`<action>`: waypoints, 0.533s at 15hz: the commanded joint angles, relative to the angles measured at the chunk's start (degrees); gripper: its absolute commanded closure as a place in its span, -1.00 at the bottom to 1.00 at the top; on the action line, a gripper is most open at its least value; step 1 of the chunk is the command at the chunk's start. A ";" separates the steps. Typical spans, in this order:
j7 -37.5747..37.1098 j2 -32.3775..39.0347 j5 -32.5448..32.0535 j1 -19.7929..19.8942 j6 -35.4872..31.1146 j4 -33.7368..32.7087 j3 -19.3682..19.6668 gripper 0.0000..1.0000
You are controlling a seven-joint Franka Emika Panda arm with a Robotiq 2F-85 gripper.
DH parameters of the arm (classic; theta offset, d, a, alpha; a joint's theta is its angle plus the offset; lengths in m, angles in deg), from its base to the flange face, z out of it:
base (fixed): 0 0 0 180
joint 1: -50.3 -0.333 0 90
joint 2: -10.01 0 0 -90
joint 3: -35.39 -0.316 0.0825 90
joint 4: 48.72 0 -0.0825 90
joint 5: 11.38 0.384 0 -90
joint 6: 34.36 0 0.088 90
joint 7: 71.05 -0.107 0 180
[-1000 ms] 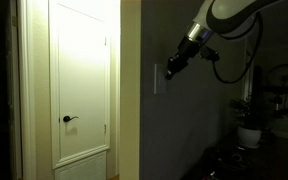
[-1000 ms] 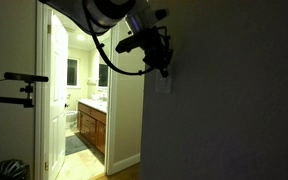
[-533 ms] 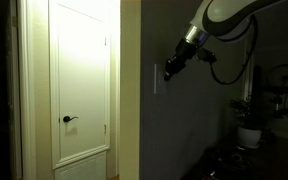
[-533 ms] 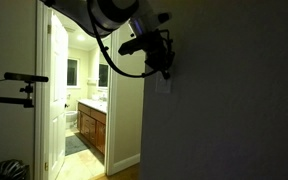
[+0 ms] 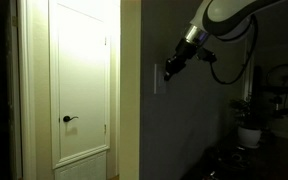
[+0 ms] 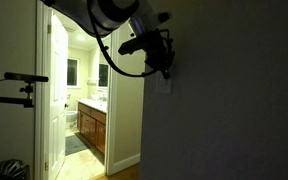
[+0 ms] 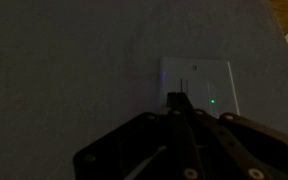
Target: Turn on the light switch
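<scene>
The light switch (image 7: 198, 84) is a pale upright wall plate on a dark grey wall, with a small green dot lit on it. It also shows in both exterior views (image 5: 155, 78) (image 6: 162, 84). My gripper (image 7: 178, 100) is shut, fingers together, and its tip is at the upper part of the plate, touching it or very close. In the exterior views the gripper (image 5: 168, 70) (image 6: 165, 68) points at the plate from the dark room's side.
A white door (image 5: 82, 85) with a black lever handle (image 5: 69, 119) stands beside the wall. A lit bathroom with a vanity (image 6: 91, 125) shows through a doorway. A plant pot (image 5: 249, 134) stands low at the right. A tripod arm (image 6: 14, 78) reaches in.
Between one second ago and now the gripper has moved slightly closer to the switch plate. Since half a second ago nothing has visibly changed.
</scene>
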 commanded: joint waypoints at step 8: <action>0.09 -3.63 -0.59 -0.05 4.46 3.85 -0.18 0.91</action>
